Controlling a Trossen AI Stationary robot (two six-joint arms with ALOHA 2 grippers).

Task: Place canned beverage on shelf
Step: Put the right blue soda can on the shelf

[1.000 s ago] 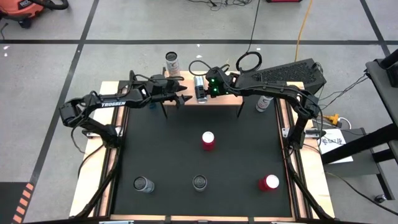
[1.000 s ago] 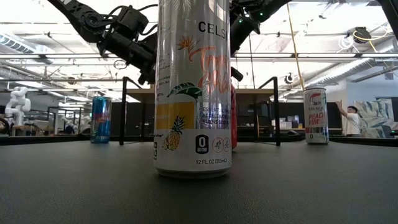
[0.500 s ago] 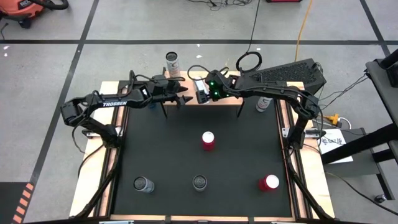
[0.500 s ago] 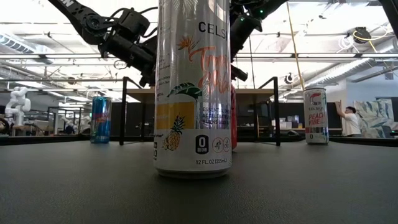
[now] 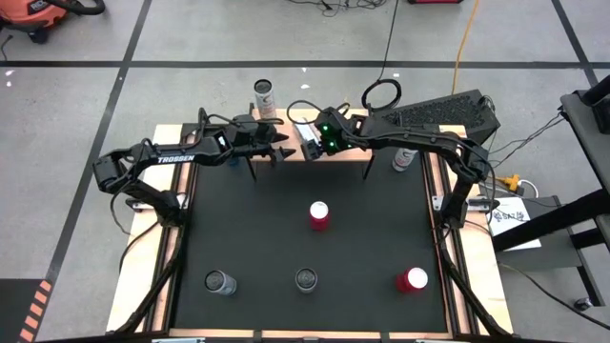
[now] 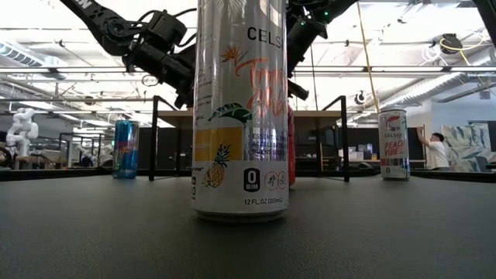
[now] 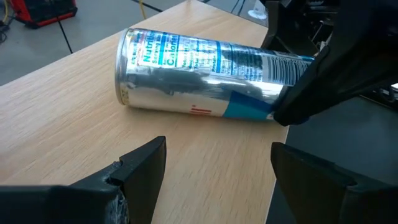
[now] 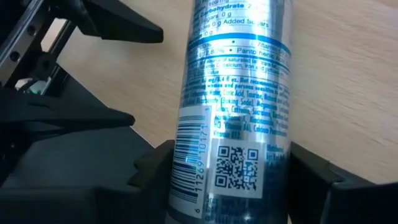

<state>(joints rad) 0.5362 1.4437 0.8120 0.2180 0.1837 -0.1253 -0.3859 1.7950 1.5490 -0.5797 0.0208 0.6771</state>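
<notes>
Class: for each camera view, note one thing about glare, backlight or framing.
Low view: bright ceiling lights backlight the dark arms; the tall white pineapple-print can overfills the frame. Left wrist view: glare streaks the silver-blue can lying on the light-wood shelf. Right wrist view: that can shows sheen.

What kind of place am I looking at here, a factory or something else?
Probably a robotics lab or workshop, not a factory. The table stands on a bare concrete floor marked with black tape, cables trail across that floor, and the room behind has open ceiling pipes and another, white robot.

Overhead, table-level, two close wrist views
</notes>
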